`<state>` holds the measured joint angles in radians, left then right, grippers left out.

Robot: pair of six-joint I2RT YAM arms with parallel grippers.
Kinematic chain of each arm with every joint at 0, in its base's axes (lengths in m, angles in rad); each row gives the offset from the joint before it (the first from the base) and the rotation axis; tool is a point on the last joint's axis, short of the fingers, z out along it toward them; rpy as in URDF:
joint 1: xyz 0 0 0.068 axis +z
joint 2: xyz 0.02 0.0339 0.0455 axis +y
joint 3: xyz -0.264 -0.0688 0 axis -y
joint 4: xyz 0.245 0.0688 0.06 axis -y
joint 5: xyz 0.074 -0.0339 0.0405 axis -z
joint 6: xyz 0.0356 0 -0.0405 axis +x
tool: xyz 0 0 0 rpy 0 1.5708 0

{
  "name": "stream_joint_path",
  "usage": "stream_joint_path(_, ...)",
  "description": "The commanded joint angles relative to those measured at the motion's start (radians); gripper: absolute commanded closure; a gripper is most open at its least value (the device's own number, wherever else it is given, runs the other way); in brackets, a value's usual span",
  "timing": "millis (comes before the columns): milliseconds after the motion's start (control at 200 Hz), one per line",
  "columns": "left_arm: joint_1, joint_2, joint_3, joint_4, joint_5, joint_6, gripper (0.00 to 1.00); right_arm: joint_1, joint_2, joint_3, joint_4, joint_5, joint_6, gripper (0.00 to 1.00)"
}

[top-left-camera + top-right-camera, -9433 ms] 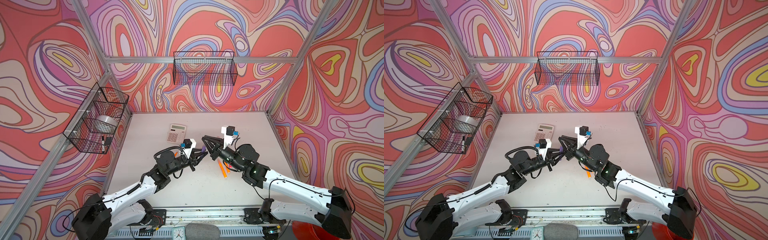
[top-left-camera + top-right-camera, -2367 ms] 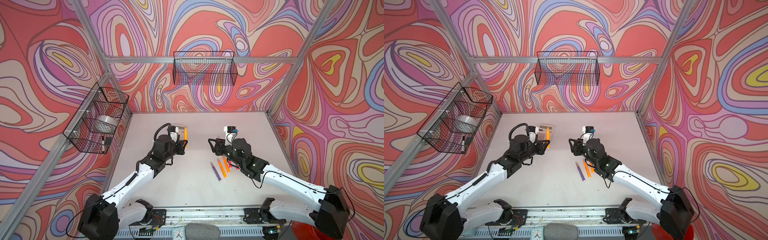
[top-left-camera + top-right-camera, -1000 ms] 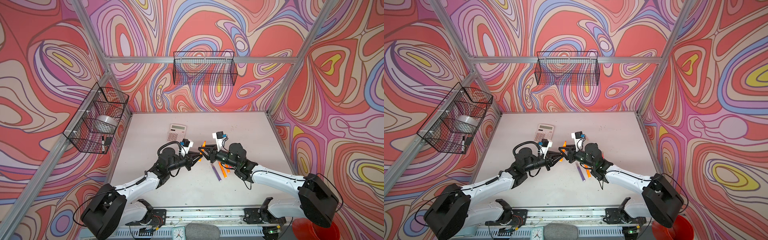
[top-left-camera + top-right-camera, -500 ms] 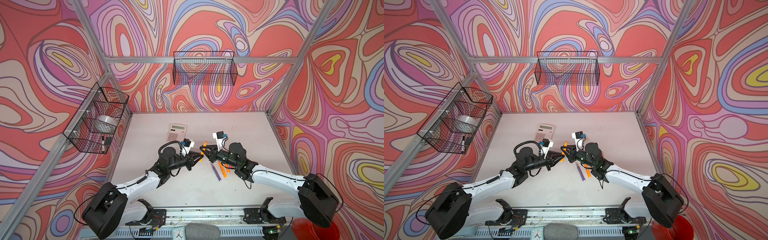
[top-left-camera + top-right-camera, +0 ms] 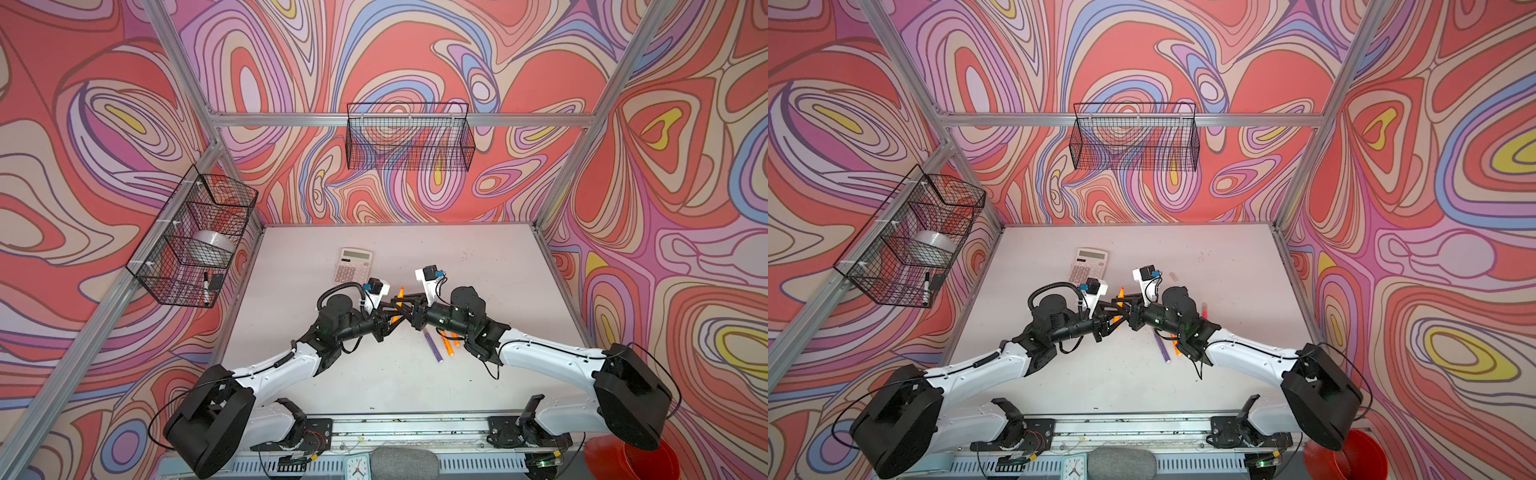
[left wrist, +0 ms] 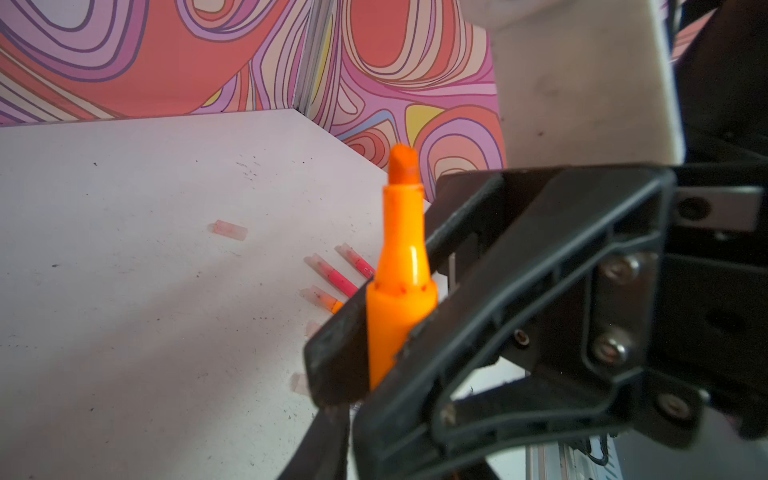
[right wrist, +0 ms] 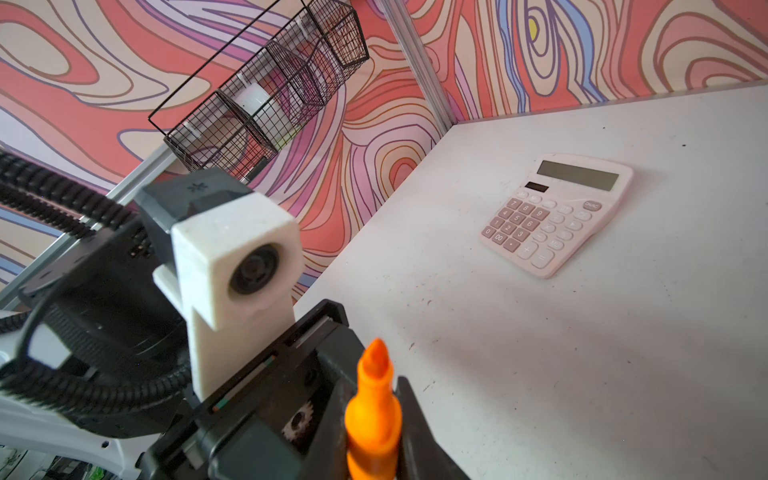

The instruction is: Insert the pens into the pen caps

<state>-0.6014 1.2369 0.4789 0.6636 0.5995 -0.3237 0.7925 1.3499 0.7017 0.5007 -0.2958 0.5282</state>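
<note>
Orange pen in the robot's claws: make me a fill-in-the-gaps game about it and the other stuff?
The right gripper is ___ on the slim orange pen.
The flat plastic calculator on the white table is pale ___.
The slim purple pen lies flat on the ___.
The black-and-white marker sits in the wire basket on the ___ wall.
Missing words: shut, pink, table, left.
</note>
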Motion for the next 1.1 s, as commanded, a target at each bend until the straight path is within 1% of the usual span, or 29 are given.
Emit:
stream_joint_path(0, -0.002, -0.024, 0.017, 0.032, -0.007, 0.018, 0.67, 0.012, 0.01, 0.034, -0.041, 0.044, -0.042, 1.0)
stream_joint_path(170, -0.002, -0.042, 0.014, 0.024, -0.013, 0.021, 0.67, 0.032, 0.007, 0.044, -0.071, 0.087, -0.099, 1.0)
stream_joint_path(396, -0.001, -0.046, 0.013, 0.024, -0.007, 0.021, 0.79, 0.057, 0.002, 0.047, -0.081, 0.112, -0.137, 1.0)
stream_joint_path(586, -0.002, -0.045, 0.016, 0.022, -0.001, 0.021, 0.82, 0.069, -0.008, 0.059, -0.114, 0.153, -0.18, 1.0)
stream_joint_path(676, -0.001, -0.047, 0.015, 0.022, 0.002, 0.02, 0.84, 0.075, -0.01, 0.061, -0.126, 0.168, -0.193, 1.0)
stream_joint_path(751, -0.003, -0.051, 0.015, 0.021, 0.003, 0.019, 0.84, 0.083, -0.006, 0.066, -0.13, 0.175, -0.204, 1.0)
stream_joint_path(781, -0.003, -0.053, 0.015, 0.019, 0.003, 0.018, 0.81, 0.089, -0.006, 0.07, -0.135, 0.182, -0.21, 1.0)
stream_joint_path(846, -0.002, -0.061, 0.012, 0.018, -0.004, 0.02, 0.71, 0.095, -0.002, 0.073, -0.139, 0.191, -0.217, 1.0)
stream_joint_path(871, -0.001, -0.066, 0.009, 0.018, -0.007, 0.021, 0.7, 0.097, -0.001, 0.073, -0.139, 0.192, -0.218, 1.0)
stream_joint_path(996, -0.002, -0.079, 0.002, 0.021, -0.011, 0.023, 0.71, 0.097, 0.001, 0.072, -0.139, 0.203, -0.218, 1.0)
stream_joint_path(1097, -0.001, -0.078, 0.0, 0.025, -0.011, 0.024, 0.76, 0.097, 0.0, 0.07, -0.137, 0.205, -0.218, 1.0)
